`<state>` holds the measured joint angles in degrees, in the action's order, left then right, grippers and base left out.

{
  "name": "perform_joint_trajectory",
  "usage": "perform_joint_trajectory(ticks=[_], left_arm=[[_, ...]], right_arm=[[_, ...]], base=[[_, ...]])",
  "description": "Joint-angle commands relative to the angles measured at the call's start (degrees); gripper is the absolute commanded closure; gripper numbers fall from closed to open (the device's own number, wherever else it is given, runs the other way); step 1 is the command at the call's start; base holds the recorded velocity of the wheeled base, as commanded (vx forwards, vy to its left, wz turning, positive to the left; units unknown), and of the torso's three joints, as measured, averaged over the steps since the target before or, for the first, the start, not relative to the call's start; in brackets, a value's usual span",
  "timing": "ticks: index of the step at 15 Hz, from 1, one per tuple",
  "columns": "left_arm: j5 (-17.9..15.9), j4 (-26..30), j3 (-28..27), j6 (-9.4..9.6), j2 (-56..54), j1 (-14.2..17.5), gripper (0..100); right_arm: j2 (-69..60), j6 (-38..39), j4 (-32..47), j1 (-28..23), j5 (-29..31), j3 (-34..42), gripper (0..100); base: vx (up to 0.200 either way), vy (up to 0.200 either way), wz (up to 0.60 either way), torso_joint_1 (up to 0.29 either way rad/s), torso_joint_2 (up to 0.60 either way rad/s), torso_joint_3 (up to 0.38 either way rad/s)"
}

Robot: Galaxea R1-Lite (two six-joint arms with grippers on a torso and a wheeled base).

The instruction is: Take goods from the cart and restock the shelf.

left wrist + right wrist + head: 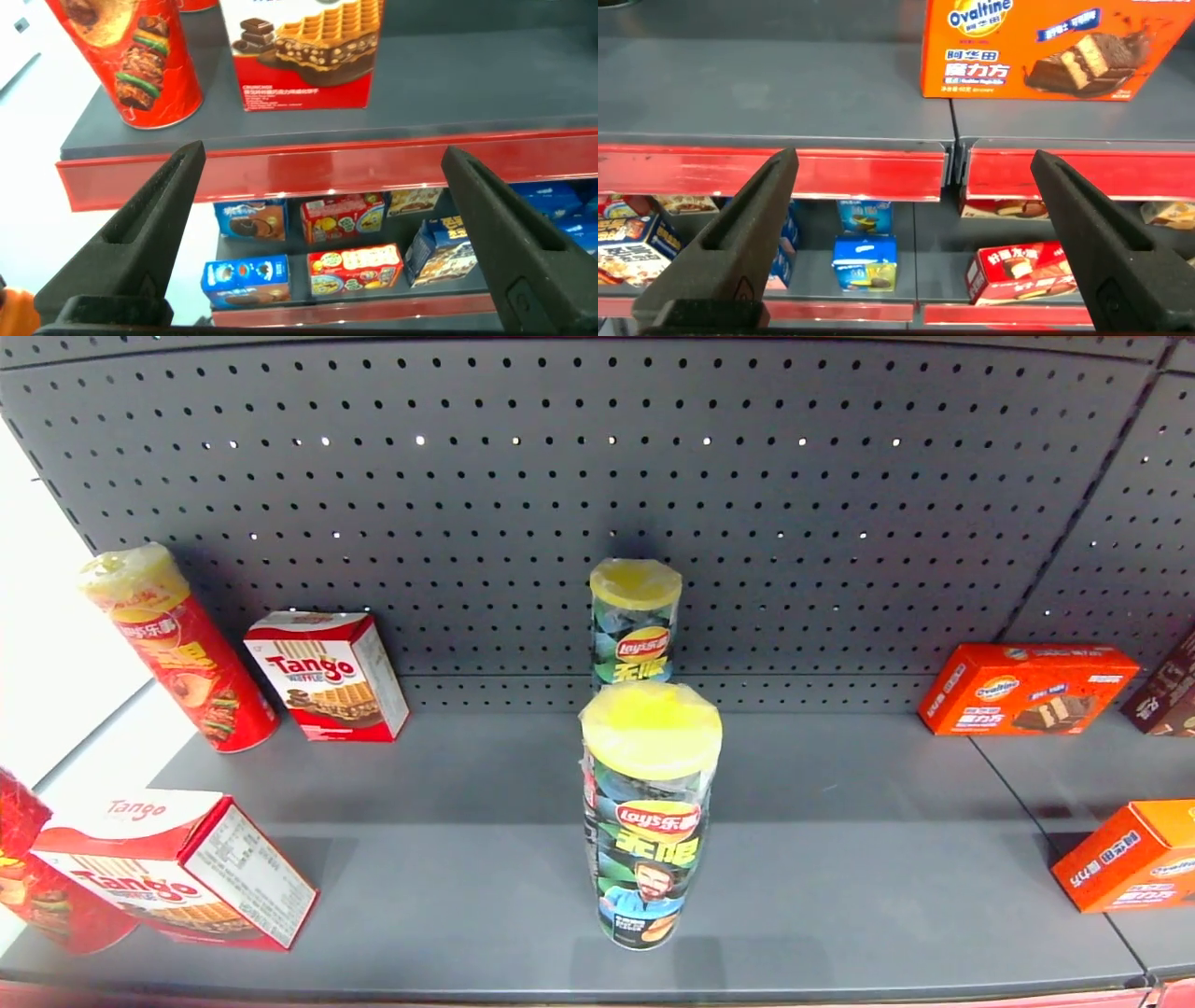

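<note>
While both arms sit low in front of the shelf edge, the left gripper (324,159) has its black fingers spread wide with nothing between them. The right gripper (915,159) is the same, apart and empty.

The grey metal shelf (840,859) with a perforated back panel (653,457) holds the goods. At its middle, the front green-and-black chip can with a yellow lid (647,821) stands near the front edge. A second matching can (635,621) stands directly behind it against the back panel, the two apart. Both are upright with the long axis vertical, lid up and printed face toward the front.

To the left, at the back, a red chip can with a pale lid (177,649) stands just beside a red-and-white wafer box (329,674). A second wafer box (177,868) stands at the front left, turned at an angle, with another red can (37,887) beside it, cut off by the frame.

To the right, an orange cake box (1027,689) stands on its edge at the back. Another orange box (1125,859) sits nearer the front on the next shelf section, and a brown box (1167,691) is at the far edge.

Below the red front rail (327,173), the lower tier holds small blue boxes (245,280) and red-and-yellow boxes (355,269).
</note>
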<state>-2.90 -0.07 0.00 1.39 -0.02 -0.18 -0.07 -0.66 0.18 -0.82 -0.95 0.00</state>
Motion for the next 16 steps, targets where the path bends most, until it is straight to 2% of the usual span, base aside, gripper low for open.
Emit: perform_joint_trajectory(ticks=[1,16], left_arm=[[0.0,0.0,0.0,-0.07,0.0,0.0,0],[0.1,0.0,0.0,-0.16,0.0,0.0,0]], right_arm=[[0.1,0.0,0.0,0.0,0.0,0.0,0],[0.1,0.0,0.0,0.0,0.0,0.0,0]], base=[[0.000,0.000,0.00,0.000,0.00,0.000],[0.000,0.000,0.00,0.000,0.00,0.000]])
